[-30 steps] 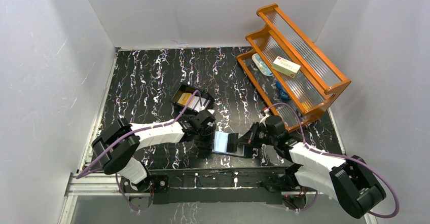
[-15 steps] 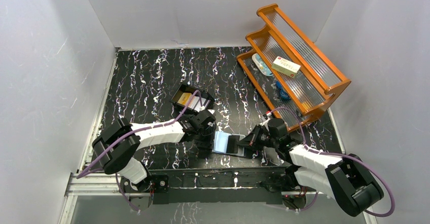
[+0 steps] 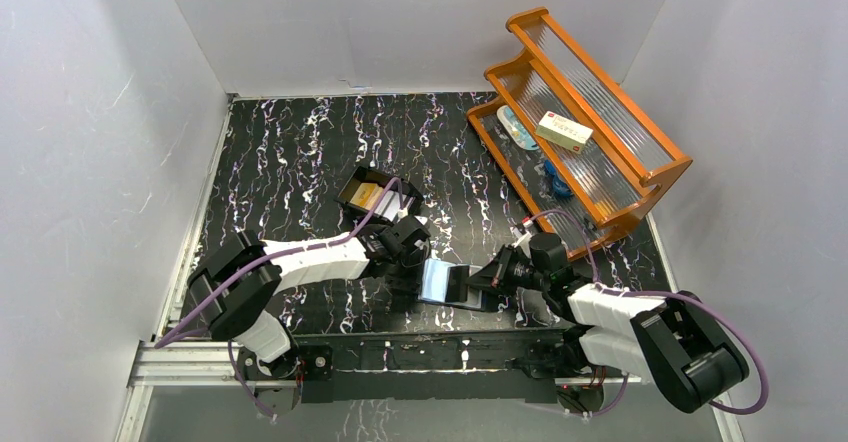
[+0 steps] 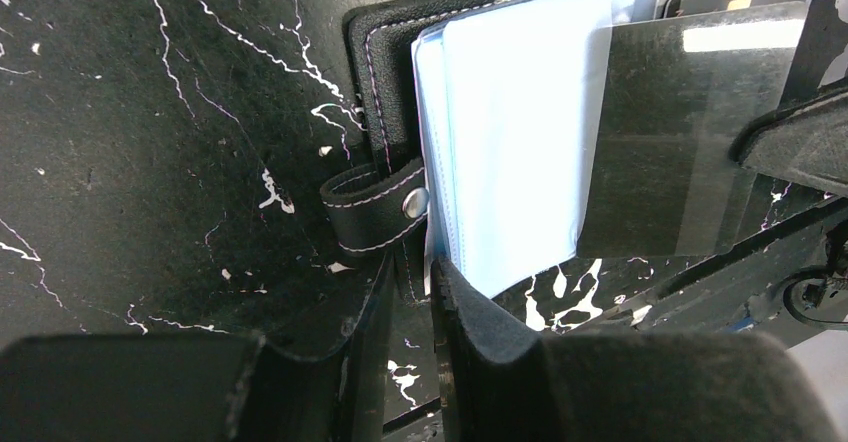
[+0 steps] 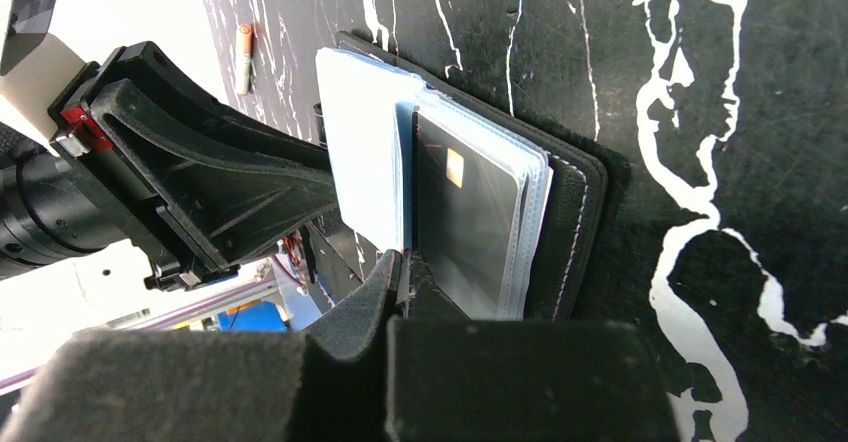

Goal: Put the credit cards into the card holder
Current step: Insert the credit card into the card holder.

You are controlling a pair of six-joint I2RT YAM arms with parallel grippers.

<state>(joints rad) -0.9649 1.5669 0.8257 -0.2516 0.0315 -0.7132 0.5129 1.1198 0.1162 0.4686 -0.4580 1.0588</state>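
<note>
Comparing with a second ago: the right fingers (image 5: 400, 282), the card holder and the left fingers (image 4: 445, 307) are essentially unmoved. The holder is laid open on the bench (image 3: 290, 152) near its front edge, between the two arms. Its cover edge, just below the snap tab (image 4: 375, 212), is pinched by the left fingers. The right fingers are clenched and appear to be nipping the near edge of a dark card (image 5: 465, 217), which is already seated in a clear sleeve. So this card is judged nearly home.

More cards (image 3: 380, 199) are seen in the open box (image 3: 352, 194) behind the left arm, so work remains. A wooden rack (image 3: 660, 174) with a carton (image 3: 563, 131) is set well apart on the right. The loose blue sleeves fanning up beside the card are the likely snag.
</note>
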